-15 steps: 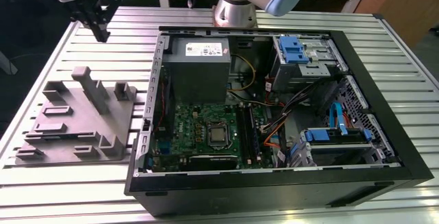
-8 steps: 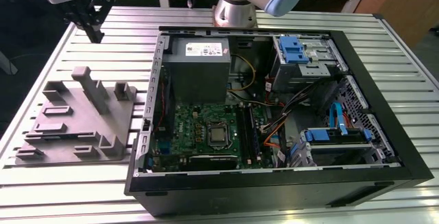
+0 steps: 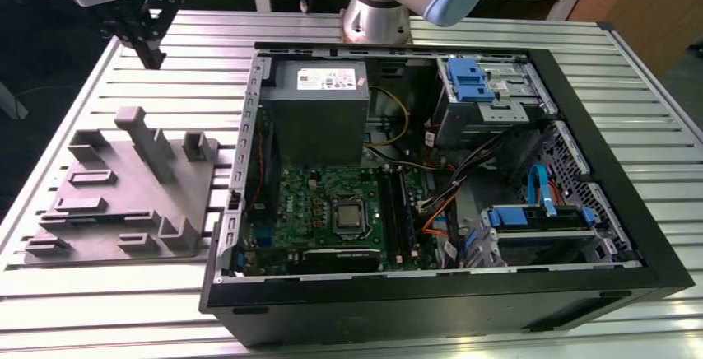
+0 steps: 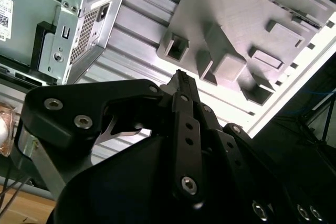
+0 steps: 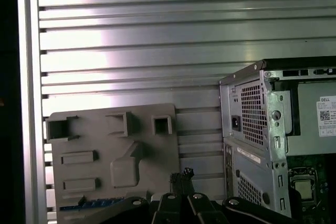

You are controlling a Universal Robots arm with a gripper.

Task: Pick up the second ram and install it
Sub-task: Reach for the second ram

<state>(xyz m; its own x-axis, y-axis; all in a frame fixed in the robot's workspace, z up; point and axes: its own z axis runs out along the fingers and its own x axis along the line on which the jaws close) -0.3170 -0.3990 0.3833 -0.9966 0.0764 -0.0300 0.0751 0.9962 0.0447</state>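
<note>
My gripper (image 3: 154, 61) hangs above the table's far corner at the exterior view's left, beyond the grey tray (image 3: 121, 202) and apart from it. Its black fingers (image 4: 181, 80) are pressed together with nothing between them, so it is shut and empty; the fingertips (image 5: 184, 174) also show in the first wrist view. A long, narrow bluish-dark stick (image 5: 92, 203), which I take for the second ram, lies along one edge of the tray (image 5: 105, 150). The open computer case (image 3: 439, 186) shows its green motherboard (image 3: 329, 207), with long memory slots (image 3: 403, 211) beside the processor.
The tray carries upright posts (image 3: 148, 141) and several pockets. The case has tall metal walls (image 5: 252, 129), a grey power supply (image 3: 318, 108), blue drive cages (image 3: 472, 79) and loose cables (image 3: 462, 170). The arm's base (image 3: 374, 13) stands behind the case. Ribbed aluminium tabletop (image 3: 99, 310) surrounds everything.
</note>
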